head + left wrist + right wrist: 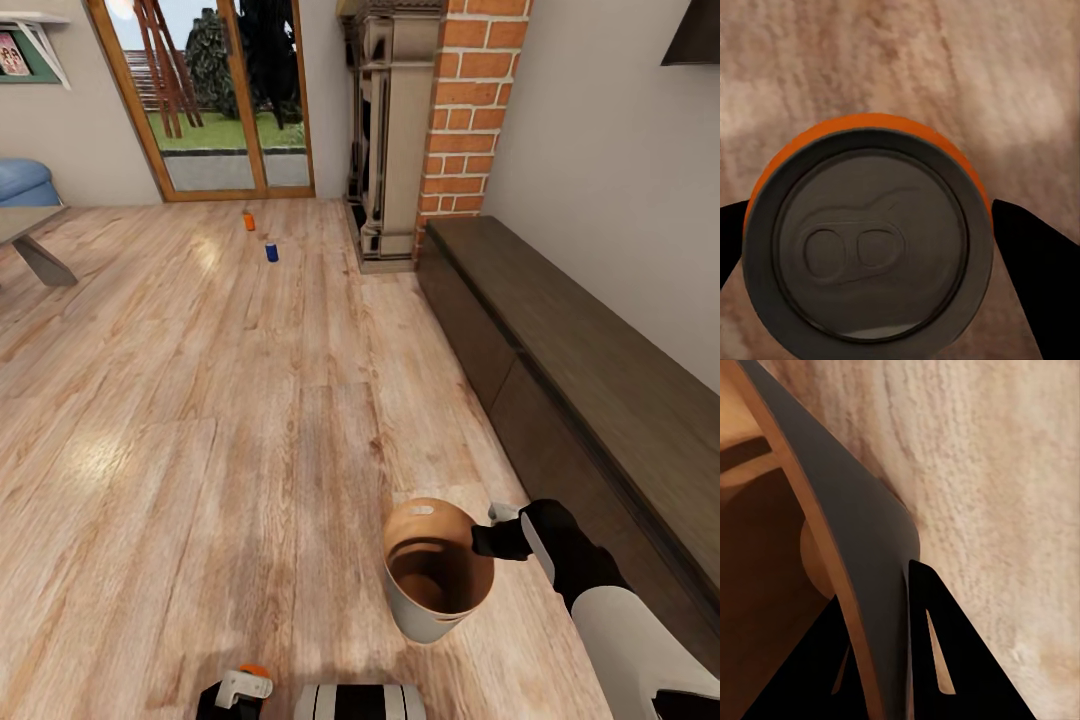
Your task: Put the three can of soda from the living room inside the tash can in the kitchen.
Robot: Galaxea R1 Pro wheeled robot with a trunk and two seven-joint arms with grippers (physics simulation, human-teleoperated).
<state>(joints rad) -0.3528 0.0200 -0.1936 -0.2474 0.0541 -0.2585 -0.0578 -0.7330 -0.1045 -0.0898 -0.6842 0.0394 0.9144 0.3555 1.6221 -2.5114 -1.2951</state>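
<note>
In the head view, an orange can of soda (249,220) and a dark blue one (271,252) stand far off on the living room's wood floor, near the glass door. A second orange can (866,240), grey top facing the camera, sits between the dark fingers of my left gripper (874,244); the same can (254,671) peeks out above that gripper (243,688) at the bottom edge. My right gripper (487,541) is shut on the rim of the tash can (425,620), pale outside and brown inside. The right wrist view shows the rim (847,510) pinched between the fingers (937,645).
A long dark low cabinet (580,370) runs along the right wall. The brick chimney (470,110) and ornate fireplace (385,130) stand ahead on the right. A blue sofa (22,182) and a table (30,235) sit at the far left. Open floor stretches toward the cans.
</note>
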